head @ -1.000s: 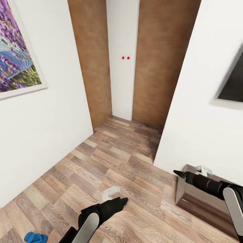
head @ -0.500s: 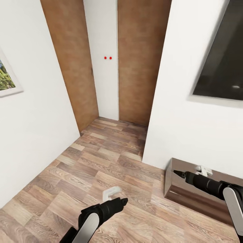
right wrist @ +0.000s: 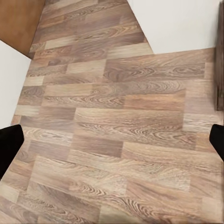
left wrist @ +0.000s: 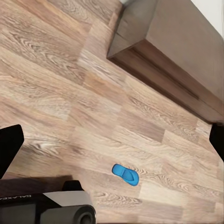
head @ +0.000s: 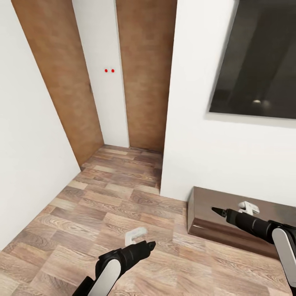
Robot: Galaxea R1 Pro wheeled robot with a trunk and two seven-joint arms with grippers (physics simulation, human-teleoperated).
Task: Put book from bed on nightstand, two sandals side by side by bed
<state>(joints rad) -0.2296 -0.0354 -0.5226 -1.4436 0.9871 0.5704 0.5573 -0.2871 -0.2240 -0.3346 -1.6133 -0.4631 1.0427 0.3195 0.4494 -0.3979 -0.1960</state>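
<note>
head view: left gripper (head: 151,245) and right gripper (head: 214,211) held forward over the wood-plank floor (head: 107,193), jaws empty; how far each set of jaws is parted cannot be told here. in the wrist views the fingertips sit at opposite frame edges, so both sets of jaws are wide apart. one blue sandal (left wrist: 125,174) lies on the floor, well apart from the low dark brown bench (left wrist: 182,51); a dark wall screen (head: 257,61) hangs above the bench
</note>
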